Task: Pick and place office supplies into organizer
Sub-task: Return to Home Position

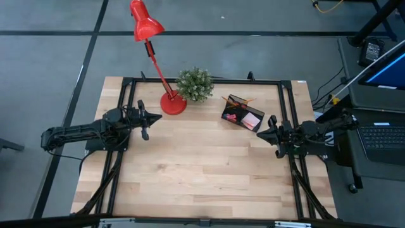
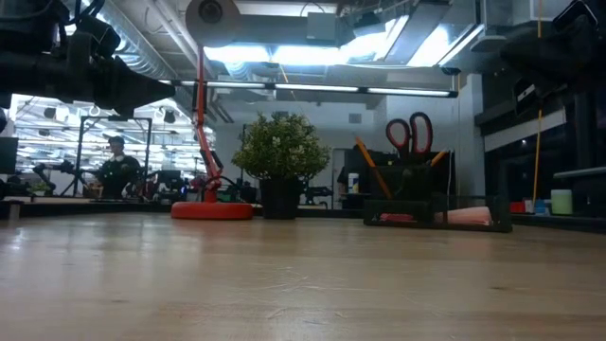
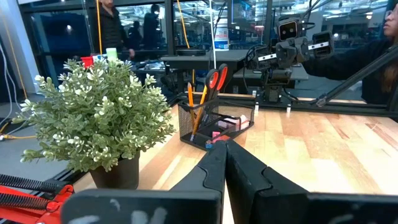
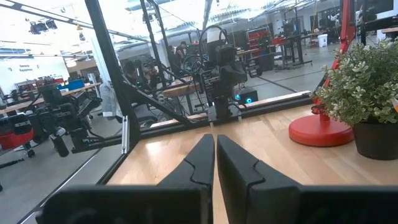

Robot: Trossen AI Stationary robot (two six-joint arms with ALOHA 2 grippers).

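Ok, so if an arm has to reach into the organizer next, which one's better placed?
Right. The right gripper sits just beside the organizer, while the left gripper is much farther off, on the other side of the lamp base.

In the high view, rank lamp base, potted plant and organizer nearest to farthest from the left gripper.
1. Red desk lamp's round base, beside the left gripper.
2. Small green potted plant, table's back edge.
3. Black mesh desk organizer, right side.
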